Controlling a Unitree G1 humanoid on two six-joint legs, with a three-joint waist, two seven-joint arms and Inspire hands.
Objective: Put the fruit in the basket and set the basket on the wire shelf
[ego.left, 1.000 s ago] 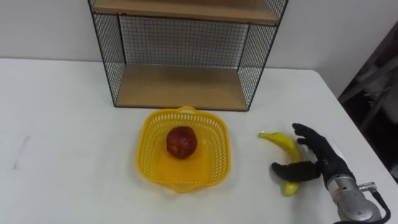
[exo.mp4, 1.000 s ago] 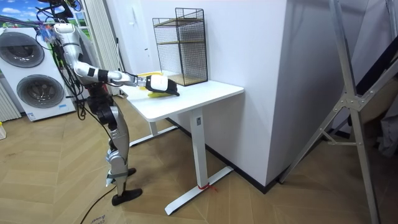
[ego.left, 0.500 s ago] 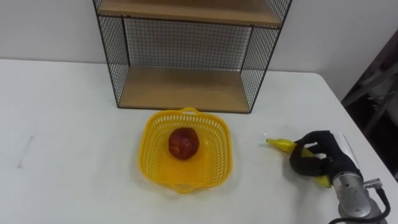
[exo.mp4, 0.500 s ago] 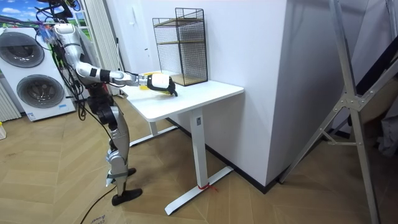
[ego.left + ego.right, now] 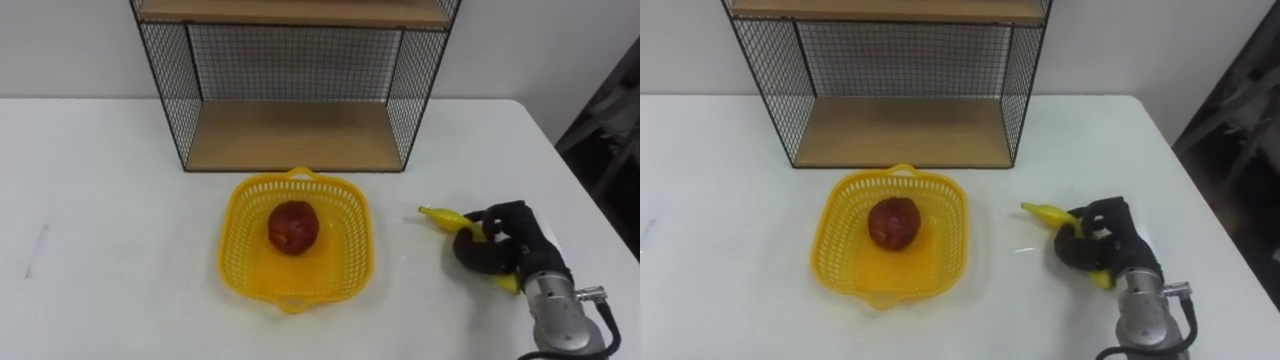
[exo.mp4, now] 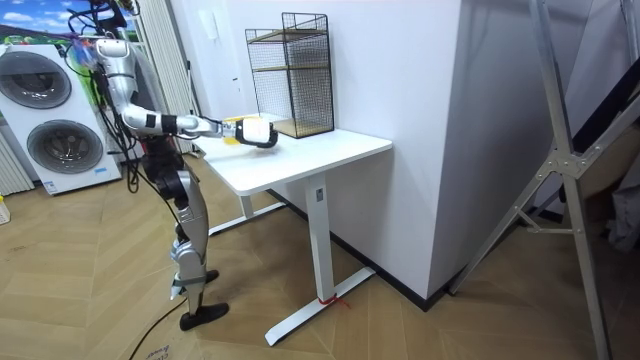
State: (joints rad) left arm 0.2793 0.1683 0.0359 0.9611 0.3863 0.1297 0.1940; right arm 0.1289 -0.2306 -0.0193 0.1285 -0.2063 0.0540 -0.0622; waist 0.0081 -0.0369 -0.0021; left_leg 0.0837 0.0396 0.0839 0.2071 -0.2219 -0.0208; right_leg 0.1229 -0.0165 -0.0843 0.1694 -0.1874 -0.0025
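A yellow basket (image 5: 342, 270) (image 5: 946, 250) sits on the white table (image 5: 110, 230) in front of the wire shelf (image 5: 290, 140) (image 5: 900, 135). A red apple (image 5: 292, 226) (image 5: 893, 221) lies in the basket. To its right lies a yellow banana (image 5: 442, 216) (image 5: 1044, 212), and my right hand (image 5: 503, 243) (image 5: 1102, 240) is shut on it, black fingers curled round its middle, one end sticking out toward the basket. In the room view the robot stands at the table's end with the right hand (image 6: 258, 133) stretched over the tabletop.
The shelf has a wooden lower board and wire mesh sides. The table's right edge (image 5: 590, 240) runs close to my hand. Washing machines (image 6: 50, 110) stand behind the robot in the room view.
My right hand's fingers have curled from open around the banana and now grip it. The basket and apple have not moved; the camera shifted a little.
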